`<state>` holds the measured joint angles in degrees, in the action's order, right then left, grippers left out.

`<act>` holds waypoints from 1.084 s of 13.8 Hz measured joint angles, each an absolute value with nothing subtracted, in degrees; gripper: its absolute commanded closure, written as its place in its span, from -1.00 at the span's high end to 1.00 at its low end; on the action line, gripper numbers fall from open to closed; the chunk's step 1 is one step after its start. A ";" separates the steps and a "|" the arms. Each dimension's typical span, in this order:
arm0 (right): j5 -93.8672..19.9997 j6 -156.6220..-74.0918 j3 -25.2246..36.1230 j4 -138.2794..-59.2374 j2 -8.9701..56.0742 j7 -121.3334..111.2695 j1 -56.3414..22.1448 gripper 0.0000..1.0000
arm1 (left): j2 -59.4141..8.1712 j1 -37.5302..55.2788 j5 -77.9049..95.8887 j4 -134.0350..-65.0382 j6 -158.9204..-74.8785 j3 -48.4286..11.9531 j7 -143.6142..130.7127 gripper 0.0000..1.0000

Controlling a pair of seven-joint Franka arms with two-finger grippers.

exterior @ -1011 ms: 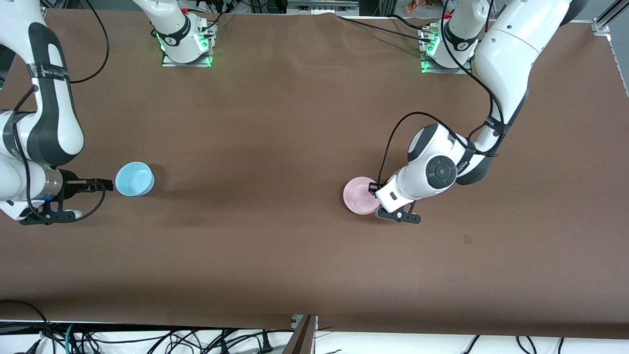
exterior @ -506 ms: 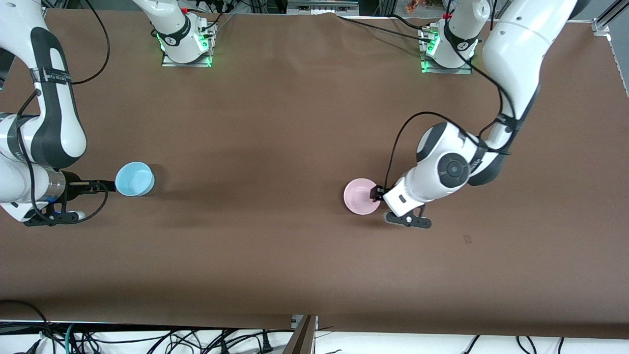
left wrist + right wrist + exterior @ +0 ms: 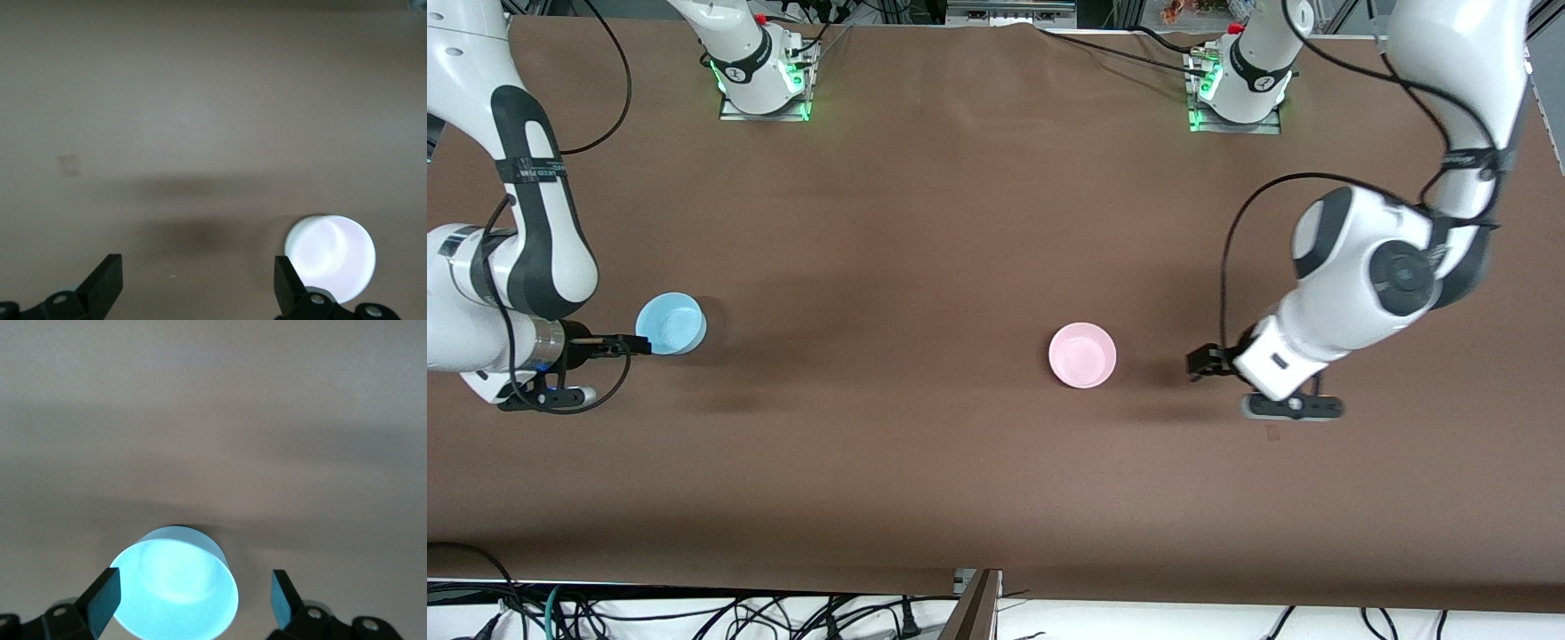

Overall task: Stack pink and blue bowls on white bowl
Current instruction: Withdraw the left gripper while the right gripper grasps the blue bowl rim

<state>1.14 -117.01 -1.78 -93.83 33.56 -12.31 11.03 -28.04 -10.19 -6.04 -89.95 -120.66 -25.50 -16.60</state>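
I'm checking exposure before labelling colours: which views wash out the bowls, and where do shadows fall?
Left wrist view: the small round pale pink plastic bowl is blown out nearly white. Right wrist view: the small round light blue plastic bowl glows cyan, overexposed inside. Front view: both bowls keep true colour; soft dark shadows lie on the brown table cover beside each bowl and under the left gripper.

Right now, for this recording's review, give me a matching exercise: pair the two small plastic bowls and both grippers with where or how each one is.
Things:
1. pale pink round plastic bowl
2. light blue round plastic bowl
3. left gripper
4. right gripper

States:
A. open, at the blue bowl's rim
B. open, apart from the pink bowl, toward the left arm's end
C. upright, toward the right arm's end of the table
D. upright, near the table's middle, untouched

Pairs: 1-D, 2-C, 3-B, 4-A
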 measured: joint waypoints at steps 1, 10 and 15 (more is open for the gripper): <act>0.40 -118.58 -1.37 -95.31 33.55 -12.32 11.07 1.00 | -27.73 -11.46 -6.13 -89.86 -120.49 -25.49 -15.35 1.00; -4.15 -122.18 2.06 -103.13 32.47 -15.91 11.33 0.98 | -27.01 -13.16 -6.19 -80.65 -97.99 -27.58 -6.21 1.00; -6.83 -125.18 3.64 -106.33 31.88 -20.33 11.47 -0.16 | -25.48 -14.73 -6.55 -67.28 -86.60 -25.32 -4.16 1.00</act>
<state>-6.83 -125.18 3.64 -106.33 31.88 -20.33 11.47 -25.48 -14.73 -6.55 -67.28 -86.60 -25.32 -4.16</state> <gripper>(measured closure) 0.273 0.000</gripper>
